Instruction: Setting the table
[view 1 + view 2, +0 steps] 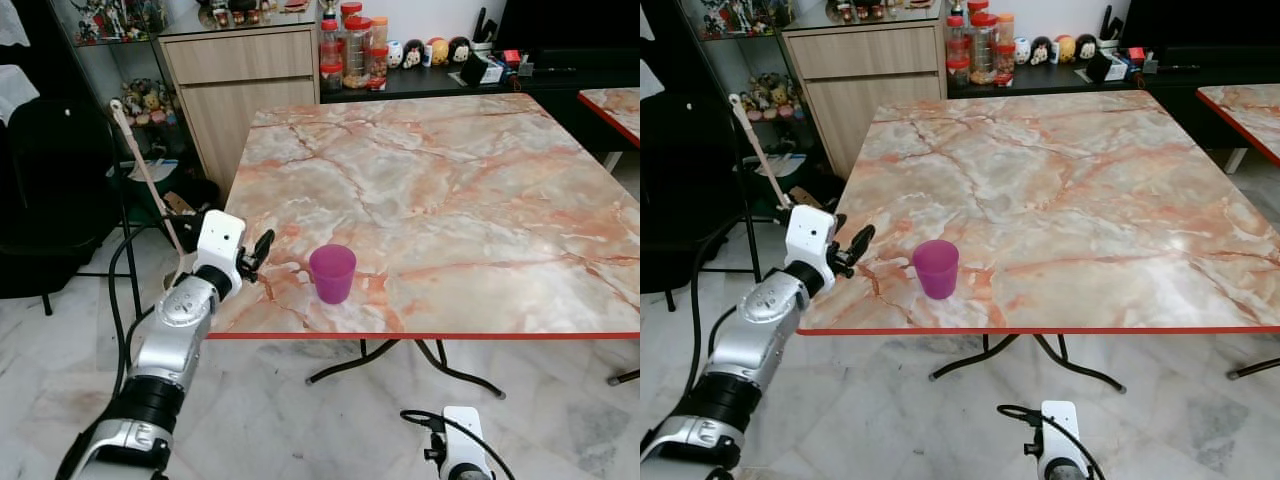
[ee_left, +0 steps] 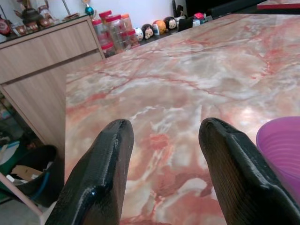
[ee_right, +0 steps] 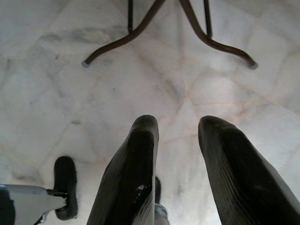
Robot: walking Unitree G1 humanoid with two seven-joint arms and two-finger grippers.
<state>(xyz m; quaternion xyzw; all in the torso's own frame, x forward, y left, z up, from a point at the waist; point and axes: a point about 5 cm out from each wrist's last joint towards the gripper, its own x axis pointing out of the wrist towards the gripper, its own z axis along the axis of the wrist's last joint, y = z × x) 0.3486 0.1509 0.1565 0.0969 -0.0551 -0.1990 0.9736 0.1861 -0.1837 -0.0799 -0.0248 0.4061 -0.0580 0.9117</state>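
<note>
Purple cup [image 1: 332, 273], orange-veined marble table [image 1: 480, 180]

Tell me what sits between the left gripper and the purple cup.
Nothing: in the left eye view only bare marble table separates the open left gripper from the purple cup. They are apart, not touching.

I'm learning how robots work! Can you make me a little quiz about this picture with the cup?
1. True or false: the left gripper is holding the purple cup.
2. Where does the cup stand on the marble table? A) far edge B) near edge C) middle
3. Fill in: the right gripper hangs over the ____.

Key: 1. False, it is open beside the cup. 2. B. 3. Floor.
</note>
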